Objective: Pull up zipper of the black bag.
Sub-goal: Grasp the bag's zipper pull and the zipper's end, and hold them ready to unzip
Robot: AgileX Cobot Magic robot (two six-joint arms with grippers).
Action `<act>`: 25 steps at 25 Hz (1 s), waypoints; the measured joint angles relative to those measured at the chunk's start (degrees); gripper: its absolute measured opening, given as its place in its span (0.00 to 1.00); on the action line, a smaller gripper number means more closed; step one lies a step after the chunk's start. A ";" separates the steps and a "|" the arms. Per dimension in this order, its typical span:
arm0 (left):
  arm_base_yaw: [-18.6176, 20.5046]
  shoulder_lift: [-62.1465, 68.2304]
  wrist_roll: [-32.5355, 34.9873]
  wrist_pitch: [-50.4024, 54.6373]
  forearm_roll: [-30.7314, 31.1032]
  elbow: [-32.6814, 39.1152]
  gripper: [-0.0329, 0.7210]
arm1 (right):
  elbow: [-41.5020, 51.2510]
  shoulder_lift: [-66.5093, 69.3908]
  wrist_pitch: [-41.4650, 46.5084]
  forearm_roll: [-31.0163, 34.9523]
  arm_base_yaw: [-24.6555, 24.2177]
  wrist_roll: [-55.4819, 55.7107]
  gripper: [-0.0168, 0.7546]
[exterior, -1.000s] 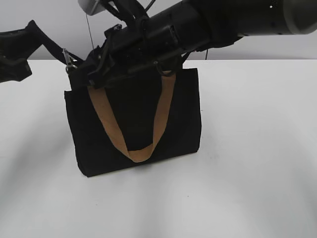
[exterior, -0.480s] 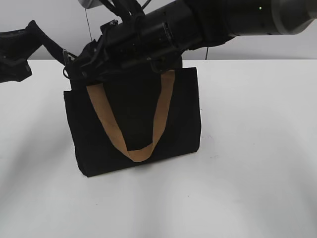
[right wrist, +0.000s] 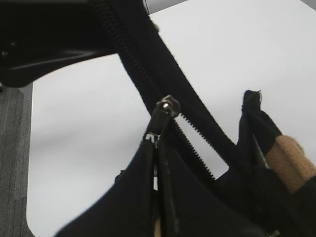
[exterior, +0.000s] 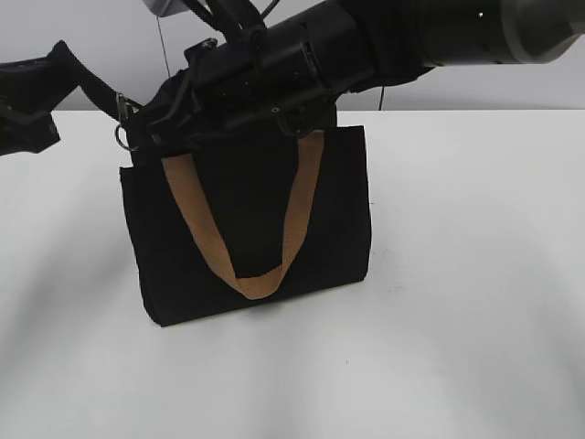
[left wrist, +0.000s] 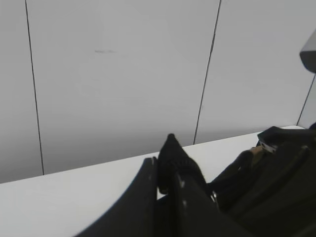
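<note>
The right gripper [right wrist: 157, 148] fingers pinched the zipper [right wrist: 165, 109] near the black bag [exterior: 247, 229]'s left end, so closing looked barely begun; the left gripper [left wrist: 165, 170] fingers clamped the bag's end tail.

The black bag [exterior: 251, 229] is matt woven cloth that takes almost no light. Its tan handle [exterior: 274, 229] is flat webbing, dull, with a slightly rough weave that shows best in the right wrist view [right wrist: 291, 165]. The zipper [right wrist: 165, 107] has a small bright metal slider with a glossy glint, set on a line of black moulded teeth with a faint sheen. The right gripper [right wrist: 155, 148] is smooth black plastic, semi-gloss. The left gripper [left wrist: 165, 173] looks like the same dark, smooth plastic. The table [exterior: 475, 274] is plain white, smooth and matt.
</note>
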 joint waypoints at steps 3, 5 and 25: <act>0.00 -0.12 0.00 4.38 -0.10 0.00 0.08 | 0.00 -0.07 2.01 -1.51 -0.06 2.30 0.02; 0.00 -0.12 0.00 10.18 -0.10 0.00 0.08 | 0.00 -0.45 3.14 -2.75 -0.13 4.25 0.02; 0.00 0.36 0.00 25.21 -0.10 0.00 0.07 | 0.00 -2.17 4.17 -5.10 -3.14 12.41 0.02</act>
